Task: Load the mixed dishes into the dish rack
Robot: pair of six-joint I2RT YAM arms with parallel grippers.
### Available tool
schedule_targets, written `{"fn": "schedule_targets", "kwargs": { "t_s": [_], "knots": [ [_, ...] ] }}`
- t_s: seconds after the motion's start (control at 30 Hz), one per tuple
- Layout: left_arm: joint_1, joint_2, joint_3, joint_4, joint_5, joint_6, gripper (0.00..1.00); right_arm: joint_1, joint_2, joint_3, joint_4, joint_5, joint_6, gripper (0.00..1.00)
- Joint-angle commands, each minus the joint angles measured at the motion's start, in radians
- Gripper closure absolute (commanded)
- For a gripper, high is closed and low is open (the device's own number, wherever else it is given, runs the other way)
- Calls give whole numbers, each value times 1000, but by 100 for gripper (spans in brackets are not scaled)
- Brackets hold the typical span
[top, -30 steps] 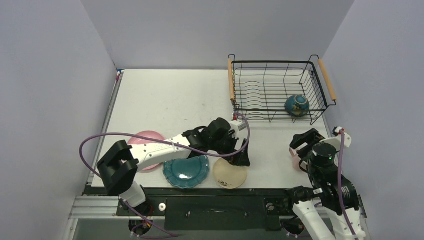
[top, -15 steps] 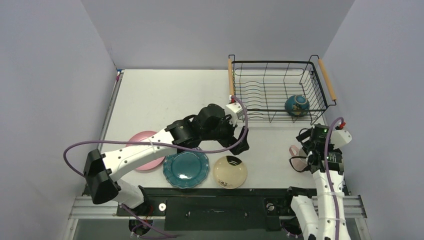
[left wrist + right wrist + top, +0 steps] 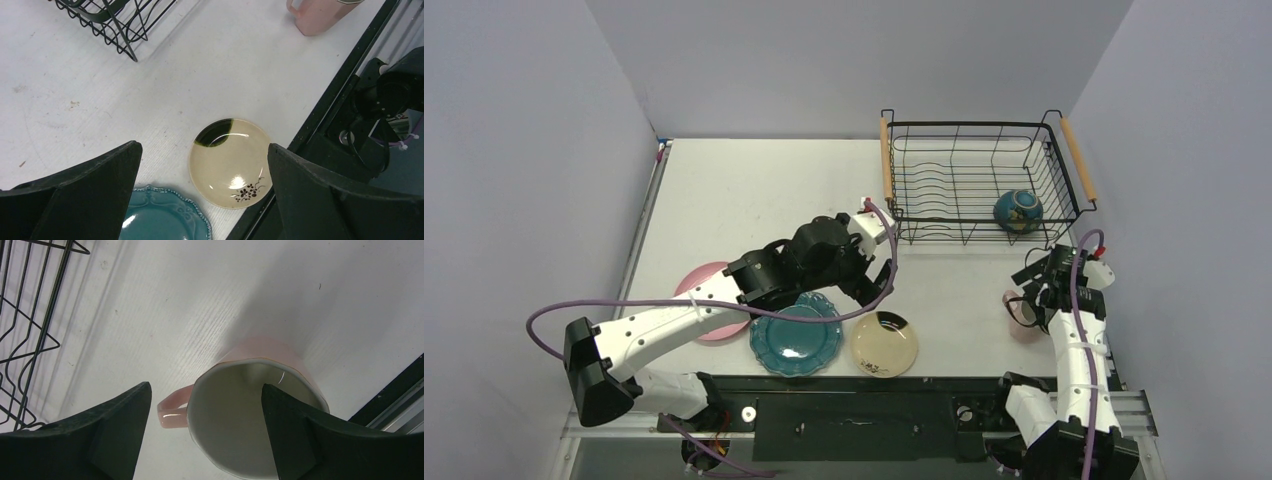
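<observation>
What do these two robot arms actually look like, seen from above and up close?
The left arm and right arm are white tubes linked by chunky black joints. A thin purple cable runs along each. The left pincer and right pincer each have two broad, flat, matte black fingers with slanted edges.

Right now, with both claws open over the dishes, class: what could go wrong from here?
1. The pink cup stands not far from the edge of the table, handle toward one finger of the right claw; closing could catch the handle and tip it.
2. The cream dish lies flat right at that edge, beside the teal plate; the left claw might shove it off.
</observation>
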Motion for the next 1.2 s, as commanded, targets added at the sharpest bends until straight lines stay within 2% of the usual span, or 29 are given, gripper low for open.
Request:
{"fn": "schedule_targets", "kwargs": {
  "t_s": [0.0, 0.07, 0.23, 0.4, 0.5, 0.63, 0.73, 1.03, 1.17],
  "knots": [
    [0, -40, 6, 18, -6, 24, 3, -7, 20, -2, 60, 32, 22, 25],
    [-1, -44, 3, 23, 3, 19, 3, -6, 25, -5, 65, 58, 25, 26],
    [-3, -49, 9, 18, 23, 10, 4, -4, 23, -55, 109, 48, 34, 45],
    [-3, -39, 3, 21, 24, 9, 4, 2, 53, -71, 127, 29, 27, 57],
    [-3, -31, 10, 17, 34, 1, 3, 18, 53, -83, 132, 39, 28, 71],
    [-3, -26, -4, 32, 30, -2, 4, 104, 35, -93, 146, 84, 57, 87],
    [-3, -2, 4, 22, 26, -4, 3, 219, 39, -81, 144, 142, 92, 98],
    [-2, 38, 4, 30, 43, -31, 3, 545, 147, -16, 183, 236, 137, 100],
    [0, 41, -6, 47, 75, -45, 3, 624, 163, -10, 250, 208, 128, 100]
  ]
}}
